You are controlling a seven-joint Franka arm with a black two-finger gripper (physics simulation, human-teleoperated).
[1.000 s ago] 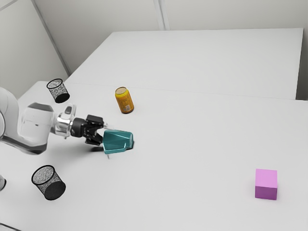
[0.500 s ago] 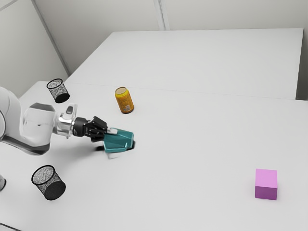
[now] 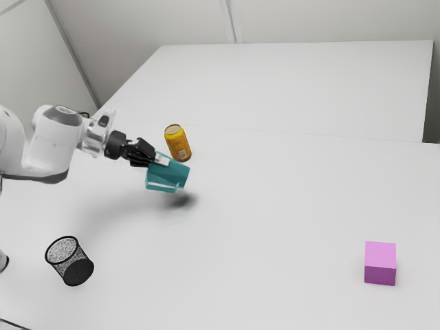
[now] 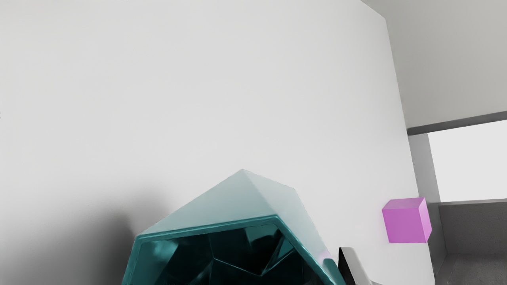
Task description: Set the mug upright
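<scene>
The gripper (image 3: pixel 159 161) is shut on the teal mug (image 3: pixel 169 176), which hangs off the table with its shadow beneath it. The mug lies over on its side in the air, tilted, its open end toward the hand and its base toward the exterior view's right. From the wrist view, the mug (image 4: pixel 222 211) shows its angular rim and dark inside facing the camera. One of the fingers (image 4: pixel 355 266) stands against the mug's outer wall; the other is hidden there.
An orange can (image 3: pixel 177 143) stands close behind the mug. A black mesh cup (image 3: pixel 69 261) is nearer the exterior view's front left, and another is mostly behind the arm. The pink block (image 3: pixel 380 263) sits far off to the exterior view's right.
The fingers have closed on the mug, and the hand has risen with it off the table. The arm now covers most of the rear mesh cup.
</scene>
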